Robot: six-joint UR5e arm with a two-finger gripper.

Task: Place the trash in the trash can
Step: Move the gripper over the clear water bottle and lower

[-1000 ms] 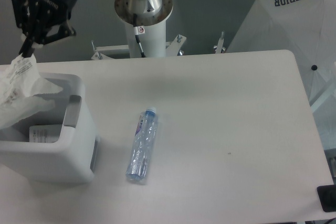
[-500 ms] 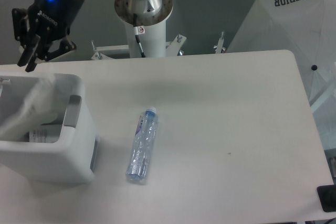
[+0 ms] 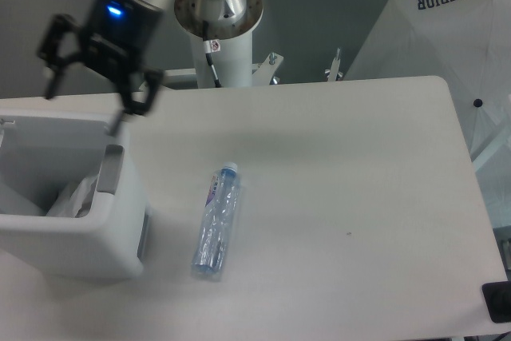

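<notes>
The white boxy trash can (image 3: 104,237) stands at the table's left edge, with a grey panel on its right wall. The wrinkly clear plastic bag (image 3: 73,197) lies inside it, low against the right wall. The small clear bottle with a blue-purple label (image 3: 216,221) lies on its side on the table, right of the can, cap pointing away. My gripper (image 3: 84,105) is open and empty, fingers spread wide, above the can's far rim and far from the bottle.
The arm's white base column (image 3: 219,29) stands behind the table's far edge. A white folded cover printed SUPERIOR (image 3: 447,29) stands off the table at the right. A dark object (image 3: 497,301) sits at the lower right corner.
The gripper let go of the plastic bag, which dropped into the trash can. The gripper then opened wide and swung right and slightly toward the table. The bottle has not moved.
</notes>
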